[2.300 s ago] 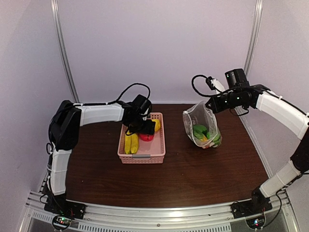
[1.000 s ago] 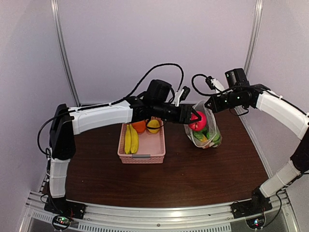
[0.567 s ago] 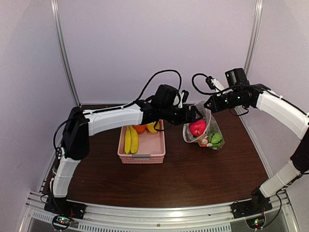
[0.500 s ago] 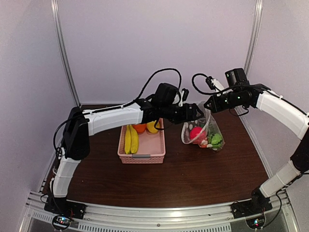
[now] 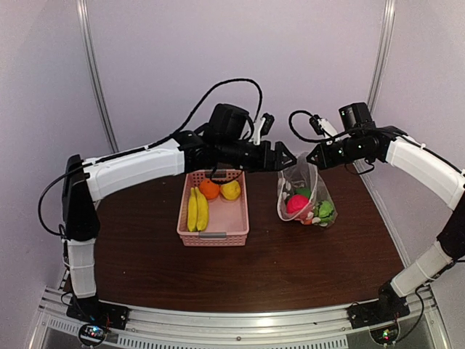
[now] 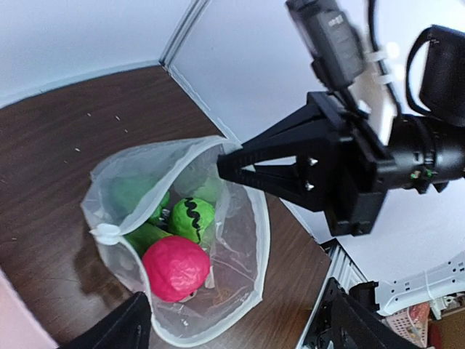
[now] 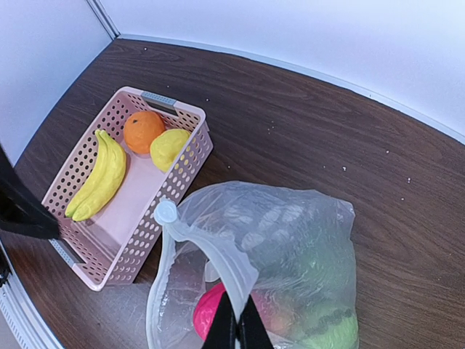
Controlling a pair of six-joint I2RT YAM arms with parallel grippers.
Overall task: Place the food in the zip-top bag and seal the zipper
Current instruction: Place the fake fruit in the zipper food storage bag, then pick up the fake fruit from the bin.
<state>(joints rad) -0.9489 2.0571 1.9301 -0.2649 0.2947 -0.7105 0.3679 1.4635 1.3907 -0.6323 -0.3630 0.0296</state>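
dotted bag [image 6: 243, 247] open, red ball [image 6: 174, 267] inside

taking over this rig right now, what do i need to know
Left gripper: open, empty, by the mouth of the bag.
Right gripper: shut on the bag's rim, holding it open.
Done: red ball and green pieces are in the bag.
To do: banana, orange and yellow piece lie in the pink basket; move them over, then close the zipper, which is open.
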